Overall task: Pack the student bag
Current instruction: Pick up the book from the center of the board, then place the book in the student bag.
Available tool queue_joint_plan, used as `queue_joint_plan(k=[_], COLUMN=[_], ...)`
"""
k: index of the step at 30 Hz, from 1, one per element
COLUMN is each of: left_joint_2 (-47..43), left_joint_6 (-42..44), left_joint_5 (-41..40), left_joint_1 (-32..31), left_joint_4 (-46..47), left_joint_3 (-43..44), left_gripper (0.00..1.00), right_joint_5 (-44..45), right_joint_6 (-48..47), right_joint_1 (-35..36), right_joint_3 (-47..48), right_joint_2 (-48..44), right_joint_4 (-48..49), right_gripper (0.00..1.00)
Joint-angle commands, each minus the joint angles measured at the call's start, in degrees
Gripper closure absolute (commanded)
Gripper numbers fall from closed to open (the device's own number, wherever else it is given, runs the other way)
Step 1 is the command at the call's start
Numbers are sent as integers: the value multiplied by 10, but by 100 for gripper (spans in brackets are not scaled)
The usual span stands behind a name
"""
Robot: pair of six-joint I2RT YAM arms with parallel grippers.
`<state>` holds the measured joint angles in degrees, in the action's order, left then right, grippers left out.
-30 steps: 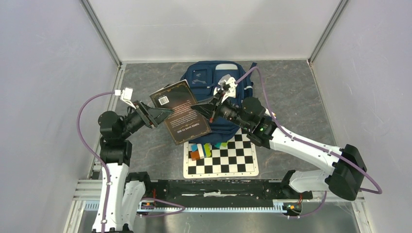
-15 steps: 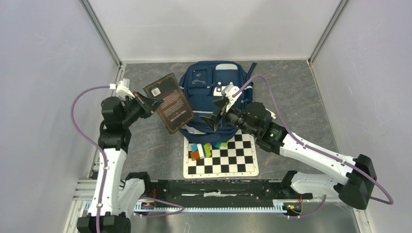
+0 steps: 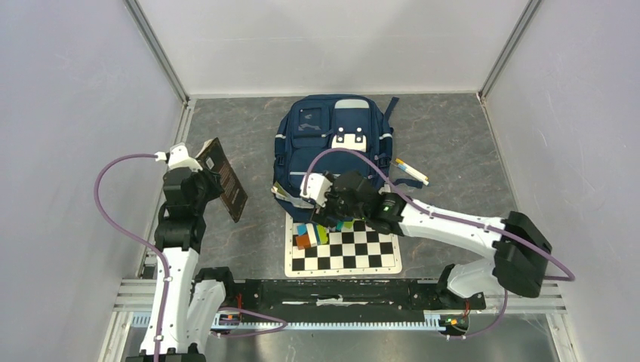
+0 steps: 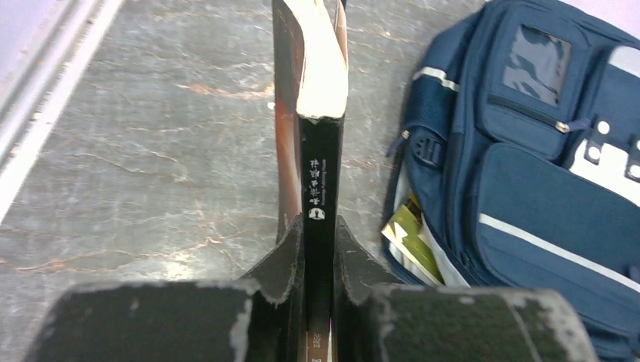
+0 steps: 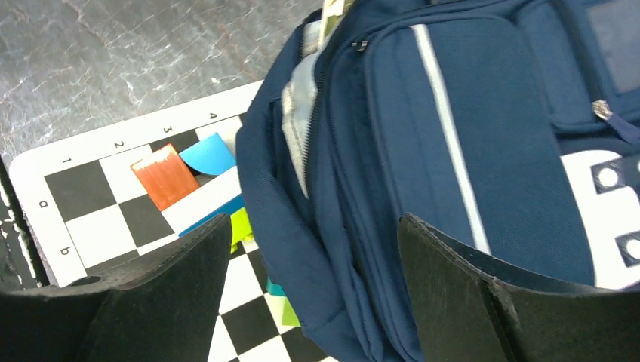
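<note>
Left gripper [image 4: 317, 230] clamps dark book [image 4: 320, 162]; right gripper [image 5: 315, 230] spread wide over student bag [image 5: 392, 136].

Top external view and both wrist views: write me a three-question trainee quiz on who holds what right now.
1. True or false: the left gripper is shut on the dark-covered book.
2. Which stands open? (a) the left gripper (b) the right gripper
3. Fill in: the book is held ____ the navy blue fabric backpack, not in it.
Key: 1 true; 2 b; 3 beside.
</note>
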<state>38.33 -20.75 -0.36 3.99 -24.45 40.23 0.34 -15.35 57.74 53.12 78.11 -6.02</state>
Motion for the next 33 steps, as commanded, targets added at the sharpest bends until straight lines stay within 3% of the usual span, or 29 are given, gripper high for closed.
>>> queue_joint_plan(k=[1, 14, 17, 23, 30, 33], left_joint_2=[-14, -6, -4, 2, 39, 33], left_joint_6=[52, 45, 43, 18, 9, 12], left_joint_5=[-65, -46, -43, 37, 232, 315], left_joint_1=[-2, -3, -3, -2, -2, -3], left_joint_4=[47, 53, 54, 74, 86, 93], left_joint_3=[8, 10, 11, 11, 27, 35], left_gripper=[96, 96, 96, 95, 92, 94], right_joint_5=[11, 9, 19, 74, 264, 300], right_joint_6=[-24, -17, -22, -28, -13, -9], right_joint_1=[13, 14, 14, 14, 9, -11], right_joint_3=[42, 122, 129, 155, 202, 218], right_joint_2=[42, 157, 167, 160, 127, 113], right_joint_4=[27, 25, 18, 14, 5, 3], right_gripper=[16, 26, 42, 97, 100, 100])
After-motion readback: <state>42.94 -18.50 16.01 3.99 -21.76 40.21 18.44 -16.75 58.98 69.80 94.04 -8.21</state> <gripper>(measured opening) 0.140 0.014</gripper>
